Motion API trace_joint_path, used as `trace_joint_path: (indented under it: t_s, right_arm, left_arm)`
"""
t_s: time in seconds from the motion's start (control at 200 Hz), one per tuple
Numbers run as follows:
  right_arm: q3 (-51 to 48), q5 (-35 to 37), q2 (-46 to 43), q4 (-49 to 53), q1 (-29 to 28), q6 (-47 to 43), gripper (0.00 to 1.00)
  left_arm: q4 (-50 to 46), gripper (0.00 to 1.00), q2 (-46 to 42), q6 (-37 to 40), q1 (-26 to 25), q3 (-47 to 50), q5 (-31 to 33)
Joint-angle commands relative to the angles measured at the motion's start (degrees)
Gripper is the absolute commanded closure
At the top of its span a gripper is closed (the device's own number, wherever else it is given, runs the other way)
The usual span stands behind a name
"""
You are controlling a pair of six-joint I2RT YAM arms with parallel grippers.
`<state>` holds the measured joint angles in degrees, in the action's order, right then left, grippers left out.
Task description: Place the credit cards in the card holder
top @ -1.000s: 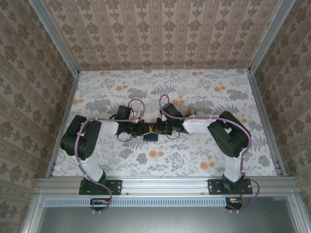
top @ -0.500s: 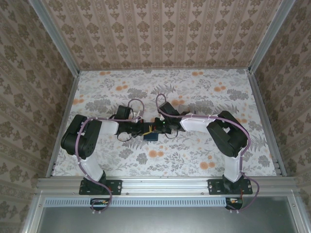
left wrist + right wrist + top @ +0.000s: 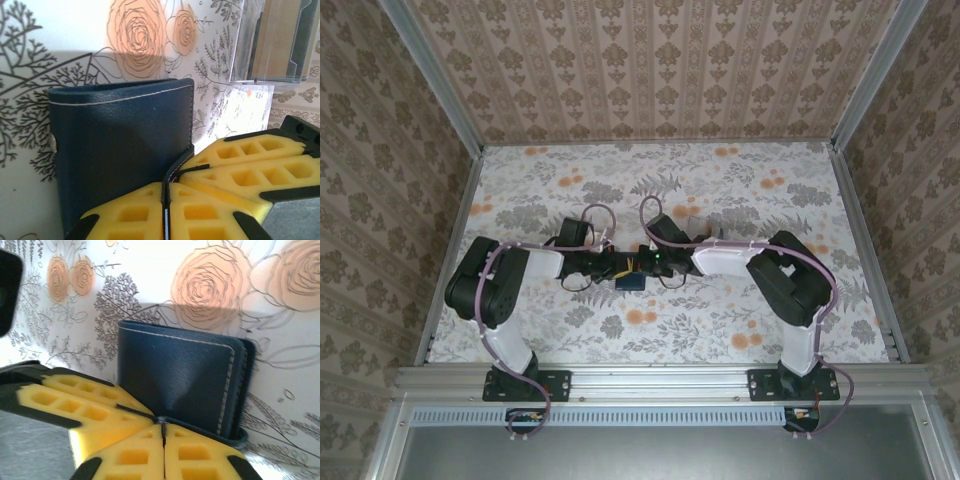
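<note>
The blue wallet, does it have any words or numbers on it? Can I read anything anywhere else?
Nothing here can be read.
card holder: no words or numbers, just plain dark blue with pale stitching.
clear rack: see-through, with no label or print that I can make out.
tablecloth: only drawn flowers and leaves, no writing.

Left arm (image 3: 485,285), right arm (image 3: 790,280) bent inward; left fingers (image 3: 130,215), right fingers (image 3: 200,455) pressed together.
</note>
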<state>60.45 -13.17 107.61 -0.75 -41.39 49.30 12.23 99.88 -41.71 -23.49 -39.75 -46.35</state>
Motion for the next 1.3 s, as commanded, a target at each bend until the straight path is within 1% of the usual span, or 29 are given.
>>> trace_joint_path:
  t_s: [0.0,0.05,0.105,0.18,0.235,0.34,0.365,0.37,0.375,0.38,0.395,0.425,0.435,0.45,0.58,0.71,0.77,0.815,0.845,0.925,0.955,0.985,1.02,1.075,1.1,1.145,1.19,1.245,1.295]
  right_arm:
    - [-3.32,7.37,-5.13,2.68,0.0,-3.32,0.85]
    - [-3.39,9.87,-9.37,1.44,-0.01,-5.04,0.8]
    - [-3.28,12.76,-13.57,0.2,0.04,-8.34,0.73]
    - [-3.33,18.68,-18.47,-0.22,0.16,-13.22,0.6]
    - [-4.5,22.02,-22.31,-1.21,0.72,-16.49,0.53]
    - [-7.0,28.36,-31.52,-2.67,2.14,-23.49,0.4]
    - [-7.78,30.61,-33.79,-2.84,2.31,-25.52,0.28]
    - [-7.92,31.03,-34.4,-2.93,2.34,-25.9,0.23]
    - [-8.04,31.42,-34.89,-2.93,2.39,-26.26,0.12]
    - [-8.18,31.96,-35.3,-2.98,2.42,-26.66,0.06]
    - [-8.78,33.21,-36.71,-3.18,2.46,-27.99,0.01]
    - [-9.9,36.01,-39.47,-3.64,2.55,-30.59,0.0]
    - [-10.35,36.74,-40.5,-3.88,2.58,-31.24,0.0]
    - [-11.06,37.92,-41.85,-4.37,2.62,-32.46,0.0]
    - [-19.86,44.73,-51.67,-11.23,2.71,-42.68,0.0]
    - [-27.55,60.58,-61.21,-14.06,3.88,-48.03,0.0]
    - [-31.43,61.1,-65.57,-14.0,6.05,-52.78,0.0]
    - [-34.51,60.82,-68.61,-14.06,7.61,-54.93,0.0]
    - [-36.58,59.64,-70.44,-14.05,8.68,-56.68,0.0]
    - [-42.38,52.59,-74.42,-14.32,10.92,-63.02,0.0]
    - [-44.05,49.73,-75.12,-14.09,11.67,-64.57,0.0]
    - [-45.21,48.88,-75.27,-14.83,12.62,-64.32,0.0]
    - [-45.89,47.77,-74.95,-15.34,13.92,-63.27,0.0]
    - [-47.3,45.17,-73.44,-17.3,16.66,-61.84,0.0]
    - [-48.72,44.09,-72.47,-20.01,18.24,-61.05,0.0]
    - [-51.26,42.01,-70.35,-26.64,21.88,-58.97,0.0]
    - [-53.64,38.87,-68.37,-31.56,26.15,-55.75,0.0]
    - [-55.03,34.77,-66.51,-33.31,31.56,-50.99,0.0]
    - [-55.49,29.86,-64.81,-33.93,35.58,-48.49,0.0]
  left_arm:
    - [-0.76,0.84,-4.27,0.52,0.67,0.56,7.77]
    - [-3.38,0.83,-7.28,1.74,0.96,-0.33,9.1]
    - [-7.39,0.81,-10.71,3.92,1.06,-1.91,13.89]
    - [-12.48,0.72,-14.85,7.0,1.08,-4.62,18.74]
    - [-15.22,0.65,-17.75,8.76,1.07,-6.53,21.42]
    - [-19.55,0.58,-23.52,12.25,1.25,-9.47,26.31]
    - [-20.7,0.56,-24.77,13.22,1.37,-10.0,27.81]
    - [-20.86,0.55,-25.15,13.49,1.31,-10.04,28.16]
    - [-21.07,0.54,-25.46,13.76,1.37,-10.15,28.46]
    - [-21.18,0.53,-25.8,13.98,1.4,-10.21,28.62]
    - [-21.83,0.45,-26.7,14.73,1.34,-10.4,29.81]
    - [-22.59,0.24,-28.49,16.55,1.32,-10.52,31.48]
    - [-22.71,0.07,-29.05,17.03,1.16,-10.46,32.02]
    - [-22.94,0.01,-30.15,18.12,1.08,-10.36,32.82]
    - [-22.83,0.0,-37.69,25.27,-2.22,-8.08,43.92]
    - [-20.59,0.0,-43.5,33.88,-7.85,-3.84,60.07]
    - [-18.54,0.0,-46.3,38.83,-12.36,-1.63,70.89]
    - [-14.58,0.0,-48.59,43.81,-14.99,1.41,74.9]
    - [-11.52,0.0,-50.15,47.35,-15.59,3.68,74.74]
    - [-0.67,0.0,-52.98,58.43,-14.8,11.83,68.18]
    - [4.21,0.0,-53.29,60.28,-13.94,14.86,67.13]
    - [7.49,0.0,-53.38,59.34,-12.54,16.91,67.47]
    - [7.87,0.0,-53.63,55.76,-9.85,18.09,67.24]
    - [5.31,0.0,-54.07,49.94,-3.48,18.3,61.14]
    - [5.81,0.0,-54.04,48.21,1.13,18.93,58.47]
    - [9.53,0.0,-53.56,47.17,5.66,21.32,56.38]
    - [13.99,0.0,-52.62,46.53,8.98,24.29,56.74]
    - [15.84,0.0,-51.16,44.09,13.32,25.98,55.29]
    - [16.23,0.0,-49.36,43.56,16.66,26.25,50.65]
